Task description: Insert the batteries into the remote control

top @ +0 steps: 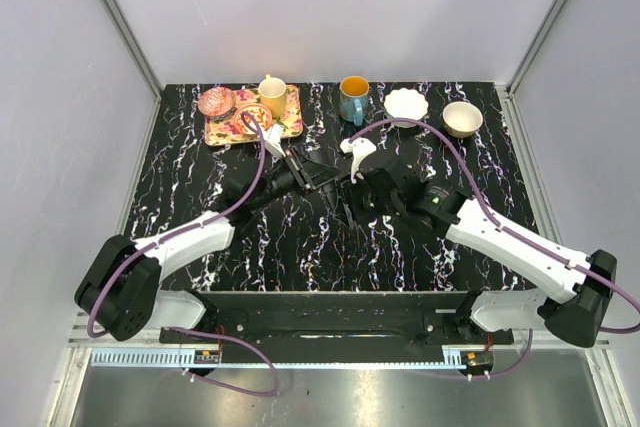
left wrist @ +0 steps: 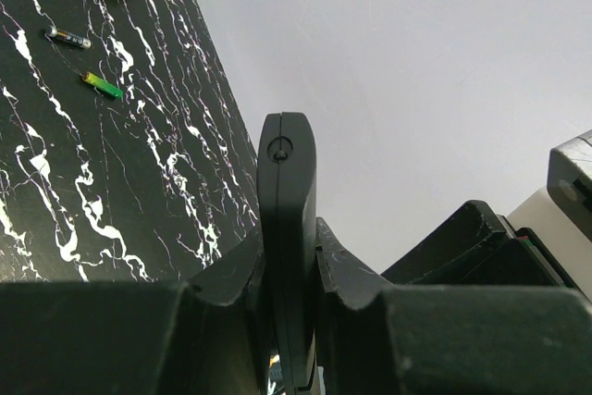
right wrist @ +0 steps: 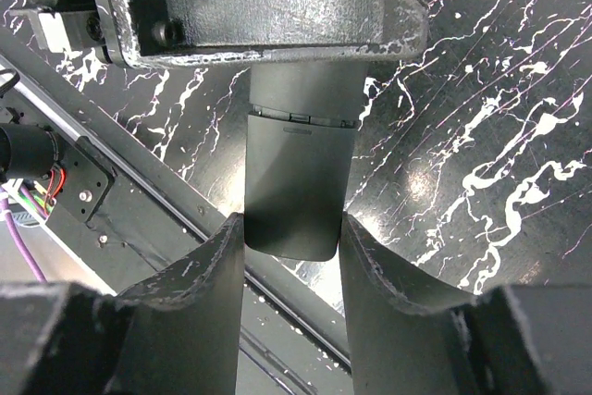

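The black remote control (right wrist: 298, 182) hangs in the air between both grippers over the middle of the table (top: 200, 197). My left gripper (left wrist: 289, 275) is shut on it, and the remote (left wrist: 287, 228) shows edge-on between the fingers. My right gripper (right wrist: 291, 247) is shut on the remote's other end, one finger pressed on each side just below the battery cover seam. In the top view the two grippers meet at the remote (top: 335, 187). Two batteries lie on the table, one dark (left wrist: 69, 39) and one green (left wrist: 100, 85), apart from both grippers.
At the back left a flowered tray (top: 290, 127) carries a cream cup and small dishes. Along the back edge stand a blue mug (top: 353, 99), a white dish (top: 406, 103) and a beige bowl (top: 462, 118). White walls enclose the table.
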Tool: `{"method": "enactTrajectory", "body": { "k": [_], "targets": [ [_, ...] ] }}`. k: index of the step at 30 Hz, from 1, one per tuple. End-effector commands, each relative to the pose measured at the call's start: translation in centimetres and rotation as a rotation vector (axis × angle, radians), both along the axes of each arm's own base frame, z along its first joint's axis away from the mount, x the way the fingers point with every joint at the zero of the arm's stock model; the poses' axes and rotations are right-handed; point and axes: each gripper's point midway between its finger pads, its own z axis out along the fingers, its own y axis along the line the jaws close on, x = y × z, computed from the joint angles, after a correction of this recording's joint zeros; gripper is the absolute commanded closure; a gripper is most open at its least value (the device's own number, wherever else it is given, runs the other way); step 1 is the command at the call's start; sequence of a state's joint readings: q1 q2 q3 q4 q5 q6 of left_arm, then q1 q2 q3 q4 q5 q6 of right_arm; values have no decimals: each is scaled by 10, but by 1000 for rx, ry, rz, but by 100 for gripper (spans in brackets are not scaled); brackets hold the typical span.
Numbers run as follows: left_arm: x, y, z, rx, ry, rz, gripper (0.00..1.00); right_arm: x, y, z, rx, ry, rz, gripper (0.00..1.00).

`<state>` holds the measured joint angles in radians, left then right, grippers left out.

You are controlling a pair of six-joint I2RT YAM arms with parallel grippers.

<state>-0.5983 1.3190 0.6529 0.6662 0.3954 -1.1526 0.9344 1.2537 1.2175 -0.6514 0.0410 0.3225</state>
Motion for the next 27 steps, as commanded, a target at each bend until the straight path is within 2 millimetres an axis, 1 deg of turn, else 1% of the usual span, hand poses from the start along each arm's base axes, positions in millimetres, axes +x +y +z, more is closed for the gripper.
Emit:
{"method": "enactTrajectory", "body": {
  "k": [1, 8, 13, 14, 15, 18, 19, 20, 21, 22, 23, 24, 25, 26, 27],
  "targets": [
    [20, 18, 2, 48, -59, 82, 100, -10, -12, 14, 14, -11, -3, 69],
    [23, 23, 4, 31, -50, 96, 100, -11, -13, 16, 21, -12, -4, 70],
    [26, 24, 8, -20, -24, 95, 100, -11, -14, 8, -4, 0, 2, 71],
    [26, 23, 12, -25, -33, 92, 100, -11, -14, 8, -3, -2, 1, 71],
    [26, 23, 11, -24, -30, 90, 100, -11, -15, 9, -2, -6, -3, 71],
    [28, 26, 8, -9, -29, 103, 100, -4, -23, 8, -29, -27, -49, 69],
    [28, 29, 9, -9, -37, 107, 100, 4, -31, 6, -61, -52, -103, 69],
    [25, 32, 4, -4, -29, 106, 100, 8, -37, 0, -92, -53, -133, 69],
    [28, 40, 0, 1, -25, 124, 100, 19, -51, -6, -132, -55, -198, 69],
    [25, 46, 6, -8, -43, 132, 100, 22, -60, -19, -155, -28, -233, 69],
    [19, 52, -4, -2, -28, 135, 100, 29, -68, -27, -156, -8, -267, 69],
    [19, 61, -5, -5, -30, 153, 100, 37, -86, -48, -162, 56, -319, 69],
    [13, 67, 3, -14, -62, 160, 100, 42, -92, -57, -156, 77, -345, 69],
    [8, 72, -8, 4, -40, 172, 100, 51, -93, -64, -134, 75, -363, 69],
    [6, 77, -10, 12, -43, 184, 100, 58, -106, -81, -142, 110, -409, 69]
  ]
}}
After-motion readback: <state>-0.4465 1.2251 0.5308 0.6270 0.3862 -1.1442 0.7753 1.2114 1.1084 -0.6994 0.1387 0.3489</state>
